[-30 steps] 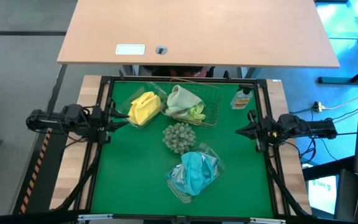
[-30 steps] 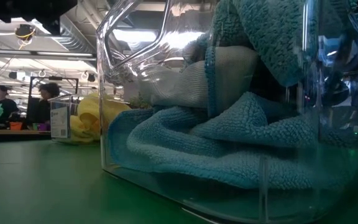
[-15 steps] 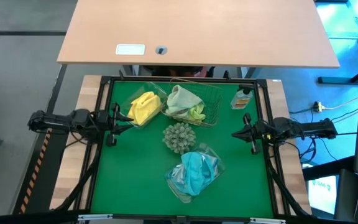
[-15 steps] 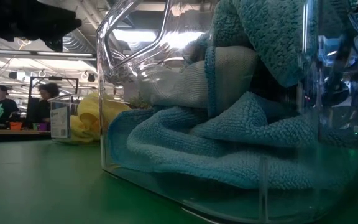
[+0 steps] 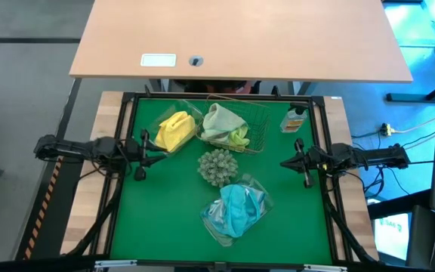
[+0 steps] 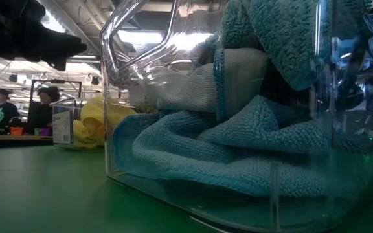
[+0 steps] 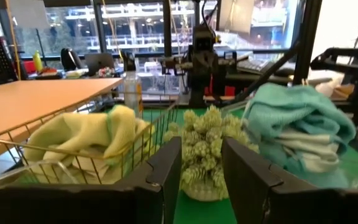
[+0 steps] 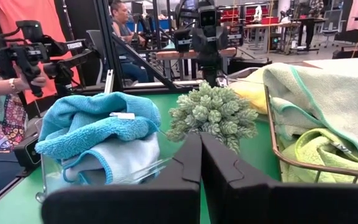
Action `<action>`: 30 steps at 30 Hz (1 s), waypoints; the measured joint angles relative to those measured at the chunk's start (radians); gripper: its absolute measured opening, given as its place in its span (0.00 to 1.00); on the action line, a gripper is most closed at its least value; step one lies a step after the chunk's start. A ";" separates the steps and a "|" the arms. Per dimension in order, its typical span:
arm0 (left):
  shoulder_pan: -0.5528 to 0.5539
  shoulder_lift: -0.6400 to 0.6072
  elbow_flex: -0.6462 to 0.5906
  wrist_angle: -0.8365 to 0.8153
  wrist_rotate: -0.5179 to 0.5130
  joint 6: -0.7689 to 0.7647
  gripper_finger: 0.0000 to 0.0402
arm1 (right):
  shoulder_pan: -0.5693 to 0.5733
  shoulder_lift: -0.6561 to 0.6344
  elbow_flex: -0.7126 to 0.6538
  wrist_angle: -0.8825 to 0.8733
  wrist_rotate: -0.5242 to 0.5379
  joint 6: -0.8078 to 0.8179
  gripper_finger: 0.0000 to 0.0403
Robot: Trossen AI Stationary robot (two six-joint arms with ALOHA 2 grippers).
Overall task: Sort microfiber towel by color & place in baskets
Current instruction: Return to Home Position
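Observation:
No gripper holds a towel. A bright yellow towel [image 5: 174,130] lies in a clear tub [image 5: 155,125] at the far left. Pale sage [image 5: 219,119] and lime green [image 5: 239,137] towels fill the wire-mesh basket [image 5: 257,121]. Light blue towels [image 5: 235,209] are heaped in the near clear tub [image 5: 257,187], which fills the low view [image 6: 238,149]. My left gripper [image 5: 143,151] hovers open near the yellow tub, facing the spiky ball [image 7: 205,140]. My right gripper [image 5: 297,161] is shut at the table's right side; its fingers [image 8: 191,155] meet.
A spiky grey-green ball [image 5: 217,166] sits mid-table between the baskets. A small bottle with an orange label [image 5: 294,119] stands at the far right. Bare green mat [image 5: 157,219] lies near left and near right. A person [image 8: 5,99] stands beyond the table edge.
My left gripper has moved toward the table's right, coming in over the mat beside the yellow tub. My right gripper has shifted a little toward the table's left. Towels, baskets and ball have stayed where they were.

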 joint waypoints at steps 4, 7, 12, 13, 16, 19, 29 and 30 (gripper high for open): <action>0.000 0.000 -0.024 0.001 0.000 0.022 0.27 | 0.000 0.000 0.000 0.000 0.002 0.006 0.00; 0.000 0.000 -0.044 0.001 0.005 0.022 0.27 | 0.000 0.000 0.000 -0.001 0.002 0.001 0.00; 0.000 0.001 -0.047 -0.012 0.011 0.024 0.27 | 0.000 0.000 0.000 -0.001 0.002 0.000 0.00; 0.000 0.001 -0.047 -0.012 0.011 0.024 0.27 | 0.000 0.000 0.000 -0.001 0.002 0.000 0.00; 0.000 0.001 -0.047 -0.018 0.012 0.024 0.27 | 0.000 0.000 0.000 -0.002 0.002 0.000 0.00; 0.000 0.003 -0.047 -0.018 0.012 0.022 0.27 | 0.000 0.000 0.000 -0.002 0.002 0.000 0.00; 0.000 0.003 -0.047 -0.017 0.009 0.021 0.27 | 0.000 0.000 0.000 -0.003 0.002 0.000 0.00; 0.000 0.003 -0.047 -0.017 0.009 0.021 0.27 | 0.000 0.000 0.000 -0.003 0.002 0.000 0.00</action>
